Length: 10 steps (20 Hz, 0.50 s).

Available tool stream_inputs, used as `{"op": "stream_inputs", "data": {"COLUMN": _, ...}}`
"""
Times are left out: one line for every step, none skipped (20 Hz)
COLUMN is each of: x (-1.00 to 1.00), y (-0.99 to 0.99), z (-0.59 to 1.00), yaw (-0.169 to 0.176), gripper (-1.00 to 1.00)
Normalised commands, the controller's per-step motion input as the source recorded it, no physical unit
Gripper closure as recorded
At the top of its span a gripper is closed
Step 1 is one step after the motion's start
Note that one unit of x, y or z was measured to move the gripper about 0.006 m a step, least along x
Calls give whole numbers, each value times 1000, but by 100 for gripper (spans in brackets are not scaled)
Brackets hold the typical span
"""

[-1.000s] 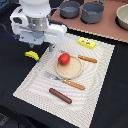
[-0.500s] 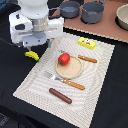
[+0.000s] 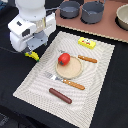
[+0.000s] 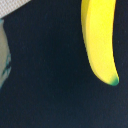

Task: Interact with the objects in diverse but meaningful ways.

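1. While the arm (image 3: 31, 22) is seen bulking over the black table (image 3: 15, 70) at the exterior view's left, its gripper (image 3: 32, 51) is held low above the banana (image 3: 34, 55), most of which shows beneath the hardware. The fingers are apart, though in this view they are hidden by the arm's own body, and no grasp has been made.

2. Elsewhere in the exterior view, the other objects are found untouched on the striped mat (image 3: 100, 75): the red fruit (image 3: 64, 59) sits on the plate (image 3: 75, 70), the yellow box (image 3: 86, 43) lies near the mat's far edge, and the sausage (image 3: 60, 95) lies near its near edge. A fork (image 3: 64, 81) and a knife (image 3: 86, 58) are laid at the plate's rim. Two dark pots (image 3: 80, 10) stand on the brown surface beyond.

3. Through the wrist view, the banana (image 4: 101, 40) is shown lying on the dark table, green tip visible, with a fingertip at the frame's left edge; a pale edge of mat (image 4: 4, 55) is glimpsed to one side.

4. Judged from both views, the interaction is at an early stage: the banana is being approached or hovered over, and the fruit, box and sausage are left to be handled.
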Motion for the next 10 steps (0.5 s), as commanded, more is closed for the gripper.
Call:
{"op": "stream_inputs", "data": {"x": -189, "y": -29, "z": -269, "yaw": 86, "gripper": -100}}
{"op": "stream_inputs", "data": {"x": -191, "y": -46, "z": -289, "yaw": 84, "gripper": -100}}
{"op": "stream_inputs", "data": {"x": -197, "y": -54, "z": -300, "yaw": 81, "gripper": -100}}
{"op": "stream_inputs", "data": {"x": -194, "y": -60, "z": -286, "yaw": 75, "gripper": -100}}
{"op": "stream_inputs", "data": {"x": -180, "y": -51, "z": -280, "yaw": 72, "gripper": -100}}
{"op": "stream_inputs", "data": {"x": -160, "y": -51, "z": -263, "yaw": 69, "gripper": -100}}
{"op": "stream_inputs", "data": {"x": -174, "y": -77, "z": -269, "yaw": 64, "gripper": -100}}
{"op": "stream_inputs", "data": {"x": -151, "y": -86, "z": -260, "yaw": 59, "gripper": -100}}
{"op": "stream_inputs", "data": {"x": -140, "y": -89, "z": -246, "yaw": 58, "gripper": -100}}
{"op": "stream_inputs", "data": {"x": -154, "y": -91, "z": -231, "yaw": 55, "gripper": -100}}
